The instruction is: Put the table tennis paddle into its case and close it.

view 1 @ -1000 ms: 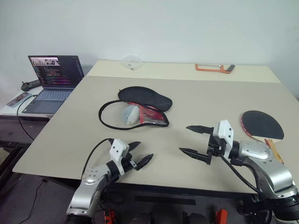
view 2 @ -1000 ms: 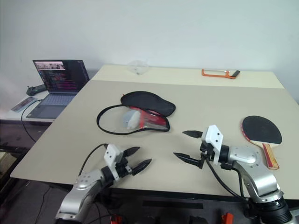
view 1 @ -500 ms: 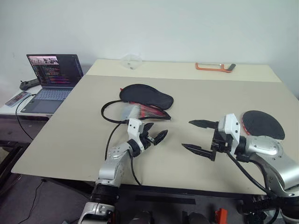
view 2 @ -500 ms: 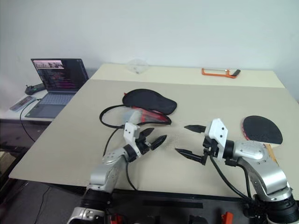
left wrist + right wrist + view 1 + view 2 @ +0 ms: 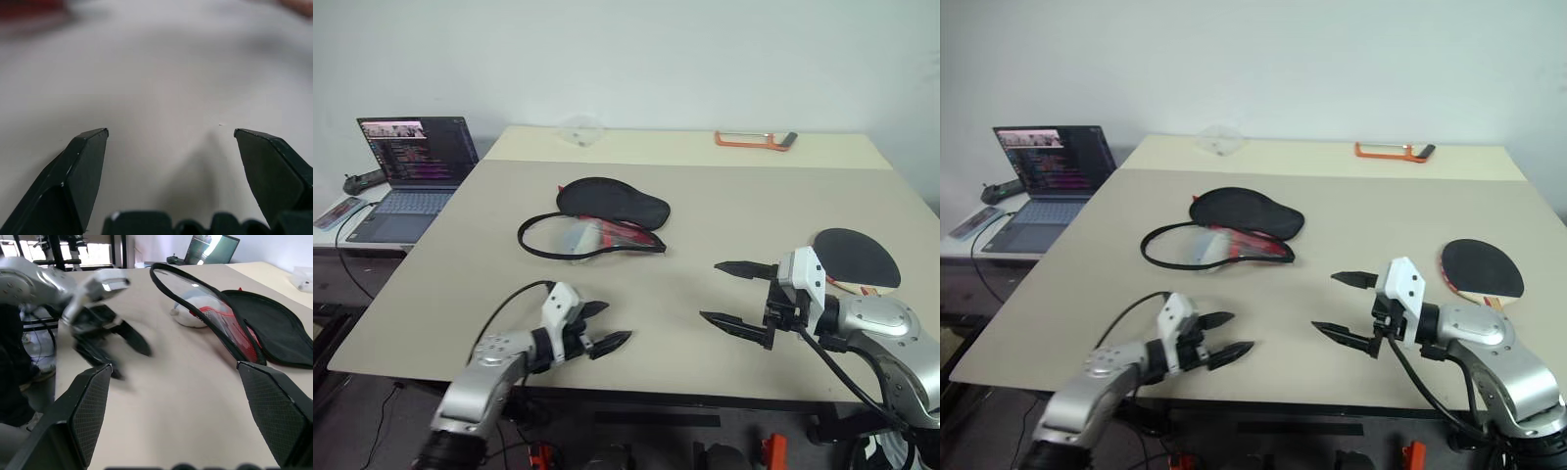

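1. While hovering low over the near left edge of the table (image 5: 724, 196), left gripper (image 5: 599, 326) empty, its two black fingers (image 5: 610, 342) spread wide apart, tips aimed toward the table's middle and the right gripper.
2. Seen in the left wrist view: bare tabletop past the gaping fingertips, nothing between them.
3. Well off to the left of both grippers, on a lower side desk: open laptop (image 5: 408, 172) with a lit screen, a phone (image 5: 335, 212) beside it.
4. Ahead of the left fingertips, toward the table's middle: case (image 5: 602, 215), lying unzipped, black lid folded back, zipper edging looping out in front, red panel showing inside.
5. Tucked inside that loop, touching the red panel: small white rounded object (image 5: 576, 237).
6. Seen in the right wrist view: same case (image 5: 254, 328) ahead of the right fingers, left gripper (image 5: 120, 340) blurred across from them.
7. Farther back, beyond the case, on the far strip of table: clear plastic item (image 5: 578, 131), and to its right an orange tool (image 5: 754, 142).
8. Right gripper (image 5: 732, 293) held above the near right part of the table, fingers (image 5: 737, 266) wide apart, holding nothing, tips pointing left toward the left gripper.
9. Behind the right gripper's wrist, on the table: table tennis paddle (image 5: 858, 258), black face up, flat, apart from the fingers, well clear of the case.
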